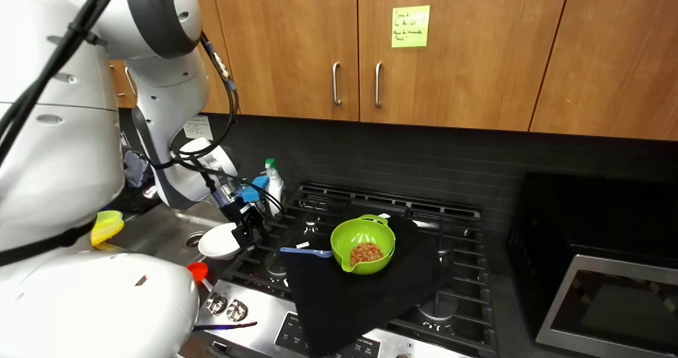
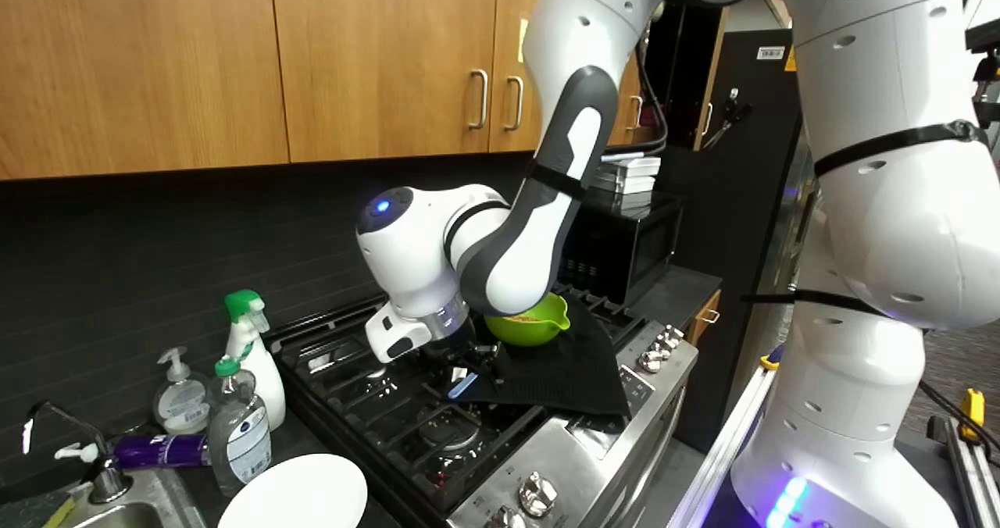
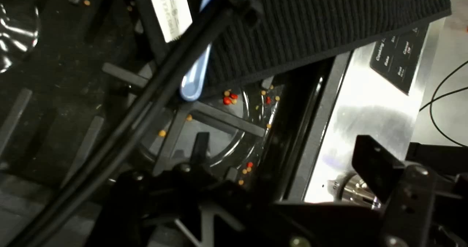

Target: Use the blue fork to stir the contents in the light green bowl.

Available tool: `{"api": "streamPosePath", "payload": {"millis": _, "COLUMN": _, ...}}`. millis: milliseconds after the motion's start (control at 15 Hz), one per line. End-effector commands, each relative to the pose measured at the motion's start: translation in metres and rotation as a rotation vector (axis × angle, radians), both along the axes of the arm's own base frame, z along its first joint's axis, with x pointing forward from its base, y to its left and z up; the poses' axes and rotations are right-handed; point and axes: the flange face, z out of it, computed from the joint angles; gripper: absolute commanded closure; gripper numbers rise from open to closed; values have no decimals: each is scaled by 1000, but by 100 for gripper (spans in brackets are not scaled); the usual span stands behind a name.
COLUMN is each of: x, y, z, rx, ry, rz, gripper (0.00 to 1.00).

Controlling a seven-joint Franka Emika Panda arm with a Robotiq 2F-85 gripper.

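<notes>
"2 black fingers (image 3: 376, 174) show in the wrist view. How does the dark metal pincer (image 3: 283, 152) stand?"

"Spread, with its tips well apart, over the black gas stove (image 2: 367, 411)."

"Where is the light blue plastic fork (image 1: 304, 251)?"

"At the edge of the black ribbed cloth (image 1: 360, 300), which lies across the stove. The handle juts past the cloth, and the head is just beside the round lime-green plastic bowl (image 1: 347, 236). I can't tell whether those 2 touch."

"And what does the bowl hold?"

"1 small heap of reddish-brown lumpy bits (image 1: 366, 253). The bowl stands on the cloth, and in an exterior view the white robot arm (image 2: 531, 255) covers part of it."

"Anything loose on the stove?"

"Tiny red and orange bits (image 3: 227, 100), scattered around a round grey burner (image 3: 223, 139). A round white dish (image 2: 297, 497) sits beside the stove."
</notes>
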Motion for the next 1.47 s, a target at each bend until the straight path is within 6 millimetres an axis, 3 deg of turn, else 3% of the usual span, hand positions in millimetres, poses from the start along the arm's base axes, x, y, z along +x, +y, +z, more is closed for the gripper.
{"api": "streamPosePath", "payload": {"millis": 0, "x": 19, "y": 3, "z": -13, "rx": -80, "ry": -66, "rz": -6, "gripper": 0}}
{"api": "streamPosePath", "payload": {"millis": 600, "x": 36, "y": -8, "z": -31, "rx": -217, "ry": -61, "rz": -129, "gripper": 0}}
{"api": "streamPosePath", "payload": {"millis": 1400, "x": 42, "y": -2, "z": -49, "rx": -186, "ry": -66, "rz": -95, "gripper": 0}}
